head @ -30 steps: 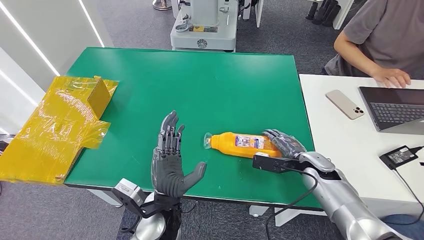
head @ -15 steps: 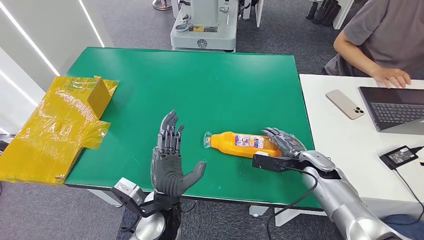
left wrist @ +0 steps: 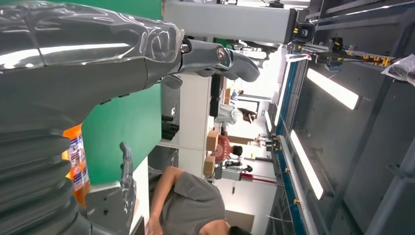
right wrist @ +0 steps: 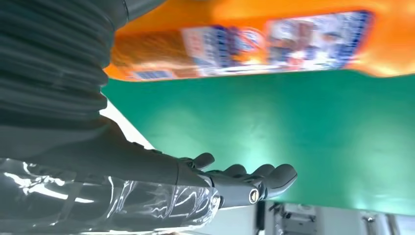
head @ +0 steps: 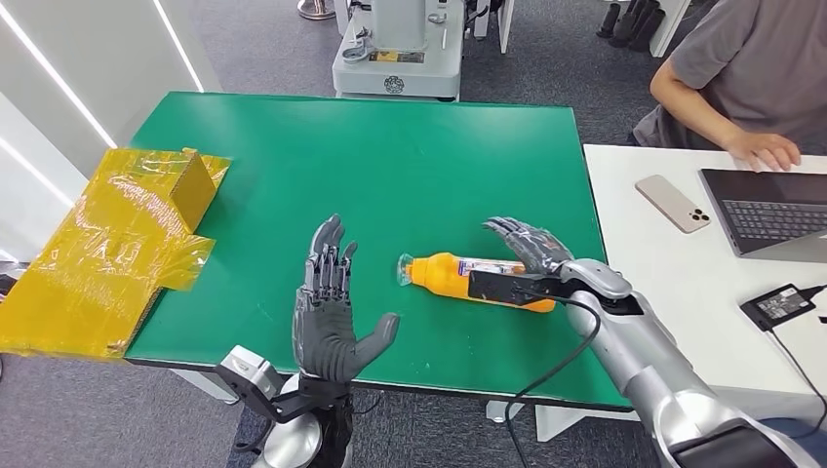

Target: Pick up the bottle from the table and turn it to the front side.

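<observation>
An orange bottle (head: 441, 274) with a white and blue label lies on its side on the green table (head: 390, 166), its clear cap pointing toward my left hand. My right hand (head: 527, 246) hovers over the bottle's base end with its fingers spread and straight, holding nothing. In the right wrist view the bottle (right wrist: 274, 39) lies beside the wrist cover, apart from the outstretched fingers (right wrist: 244, 181). My left hand (head: 330, 312) stands open near the table's front edge, a short way from the cap. In the left wrist view a strip of the bottle (left wrist: 76, 156) shows past the hand.
A cardboard box wrapped in yellow tape (head: 117, 244) overhangs the table's left edge. On the white table at the right lie a phone (head: 673, 203), a laptop (head: 770, 210) and a power adapter (head: 780, 304). A person (head: 751, 68) sits there. A white machine base (head: 398, 49) stands behind the table.
My right hand has moved from the bottle's base end up and over its body, toward the left hand. The bottle and my left hand have stayed in place.
</observation>
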Robot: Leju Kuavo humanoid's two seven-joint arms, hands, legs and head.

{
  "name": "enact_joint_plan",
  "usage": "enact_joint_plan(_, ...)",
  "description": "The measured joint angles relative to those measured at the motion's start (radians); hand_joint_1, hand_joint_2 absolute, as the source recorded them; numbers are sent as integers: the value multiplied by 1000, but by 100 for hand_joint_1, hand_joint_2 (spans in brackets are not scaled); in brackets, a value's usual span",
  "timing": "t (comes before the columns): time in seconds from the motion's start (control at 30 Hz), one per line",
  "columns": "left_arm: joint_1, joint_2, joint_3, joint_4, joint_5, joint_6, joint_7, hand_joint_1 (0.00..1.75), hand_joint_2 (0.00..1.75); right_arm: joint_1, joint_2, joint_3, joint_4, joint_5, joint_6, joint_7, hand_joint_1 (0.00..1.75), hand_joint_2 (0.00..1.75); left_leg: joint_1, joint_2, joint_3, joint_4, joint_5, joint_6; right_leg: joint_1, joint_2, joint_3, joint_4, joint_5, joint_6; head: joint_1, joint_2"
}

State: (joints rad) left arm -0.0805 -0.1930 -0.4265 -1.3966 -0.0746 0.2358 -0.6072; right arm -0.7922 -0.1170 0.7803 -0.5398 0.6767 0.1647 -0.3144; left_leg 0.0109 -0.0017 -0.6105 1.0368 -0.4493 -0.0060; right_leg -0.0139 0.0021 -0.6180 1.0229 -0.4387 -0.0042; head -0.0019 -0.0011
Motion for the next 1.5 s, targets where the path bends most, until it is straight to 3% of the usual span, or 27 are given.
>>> enact_joint_plan(0.47, -11, 1, 0, 0, 17, 19, -4, 0, 175, 15, 30, 8, 88, -17, 1, -5, 0, 175, 0, -1, -1, 0, 0, 0, 0, -1, 0, -1, 0, 0, 0, 0)
enact_joint_plan(1.3, 9, 4, 0, -6, 17, 16, -1, 0, 175, 43, -2, 5, 98, 10, -10, 63, 3, 175, 0, 0, 1, 0, 0, 0, 0, -1, 2, -1, 0, 0, 0, 0)
enact_joint_plan(1.43, 10, 4, 0, -8, 15, 16, 2, 0, 175, 43, -5, 5, 98, 13, -10, 63, 139, 175, 0, 0, 1, 0, 0, 0, 0, -1, 2, -1, 0, 0, 0, 0)
enact_joint_plan(1.5, 10, 4, 0, -9, 15, 16, 2, 0, 175, 43, -6, 5, 98, 14, -9, 63, 148, 175, 0, 0, 1, 0, 0, 0, 0, -1, 2, -1, 0, 0, 0, 0)
